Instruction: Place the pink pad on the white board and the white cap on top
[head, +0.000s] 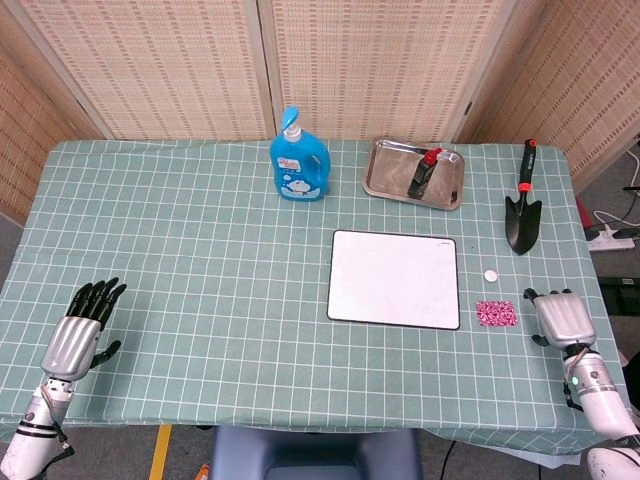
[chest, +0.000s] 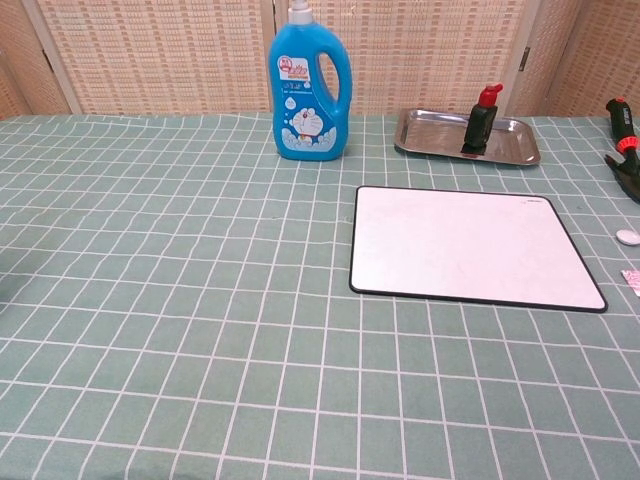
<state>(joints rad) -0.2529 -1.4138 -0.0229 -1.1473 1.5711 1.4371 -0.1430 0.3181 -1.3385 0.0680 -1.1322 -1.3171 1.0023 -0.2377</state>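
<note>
Head view shows the worktop (head: 200, 250) covered in a green checked cloth, with the white board (head: 394, 279) lying flat a little right of centre. The pink pad (head: 496, 313) sits on the cloth just beside the board's lower right corner, apart from its edge, and the white cap (head: 491, 275) lies near the board's right edge, a bit farther back than the pad. The right robot hand (head: 560, 318) rests low over the cloth just to the right of the pink pad, close to it but not touching; its back faces the camera and its fingers are curled under, so I cannot tell how far they are spread, and nothing shows in its hold. The left robot hand (head: 78, 331) lies at the near left corner of the worktop, well apart from everything, with its dark fingers stretched out and apart, holding nothing. Toward the back stand a blue detergent bottle (head: 298, 160) and a metal tray (head: 388, 172) with a small dark bottle with a red top (head: 424, 172) standing in it. A black trowel (head: 524, 212) lies near the right edge. In the chest view the board (chest: 470, 245) fills the centre right, while the cap (chest: 628, 236) and a sliver of the pad (chest: 632, 279) sit at the right border; neither hand appears there.
</note>
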